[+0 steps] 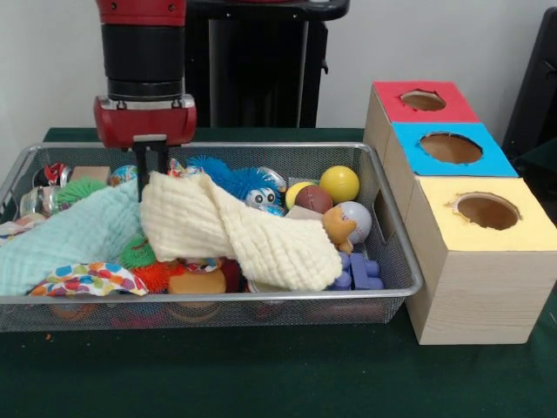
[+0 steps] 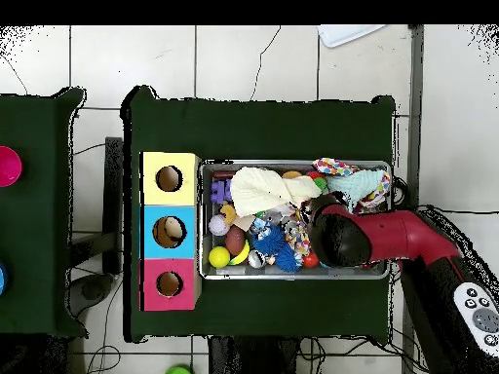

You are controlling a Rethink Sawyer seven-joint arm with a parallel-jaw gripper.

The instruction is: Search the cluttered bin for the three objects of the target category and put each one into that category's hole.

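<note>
The wire-mesh bin (image 1: 261, 298) is full of toys and cloths; it also shows in the overhead view (image 2: 201, 219). My gripper (image 1: 152, 185) hangs at the bin's back left. It is closed, with its fingers (image 1: 139, 178) pinching the top edge of a pale yellow cloth (image 1: 235, 231), next to a mint cloth (image 1: 74, 231). In the overhead view the arm (image 2: 341, 239) hides the gripper. A tan-orange plush animal (image 1: 339, 228) peeks out at the yellow cloth's right end. The striped and the pale yellow plush are hidden. The red-surround hole (image 1: 423, 100) (image 2: 169, 283) tops the far box.
Blue spiky balls (image 1: 231, 174), a yellow ball (image 1: 339, 183), a brown ball (image 1: 313, 198), a grey ball (image 1: 357, 218), purple blocks (image 1: 359, 272) and a patterned cloth (image 1: 83, 279) lie in the bin. The blue hole (image 1: 450, 146) and yellow hole (image 1: 487, 209) stand to the right.
</note>
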